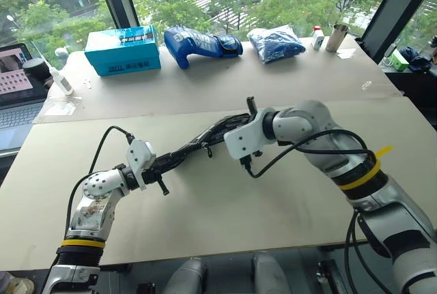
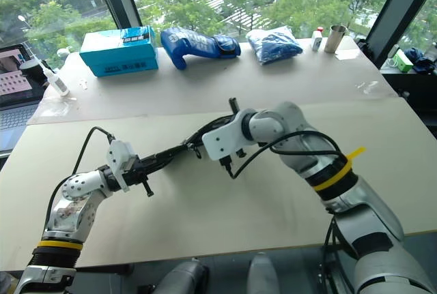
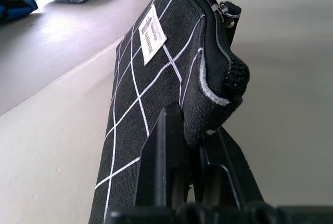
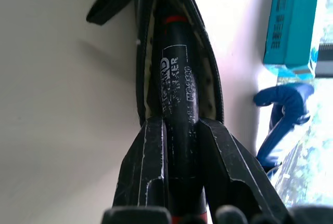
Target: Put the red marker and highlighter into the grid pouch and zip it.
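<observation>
Risk, as judged: marker tip snagging on zipper teeth or pouch lip, or slipping between the pads if pushed off-axis; pouch end could tug out of the left pinch

Left gripper (image 3: 190, 174) pressed shut on end of grid pouch (image 3: 156, 73), held up off the tabletop (image 1: 205, 212), mid-span, nearer its left edge

Right gripper (image 4: 179, 130) pinching red marker (image 4: 177, 78), partway inside the open mouth

Marker long axis in line with pouch length, leading end pointing into pouch toward left gripper

Highlighter location: cannot tell
</observation>
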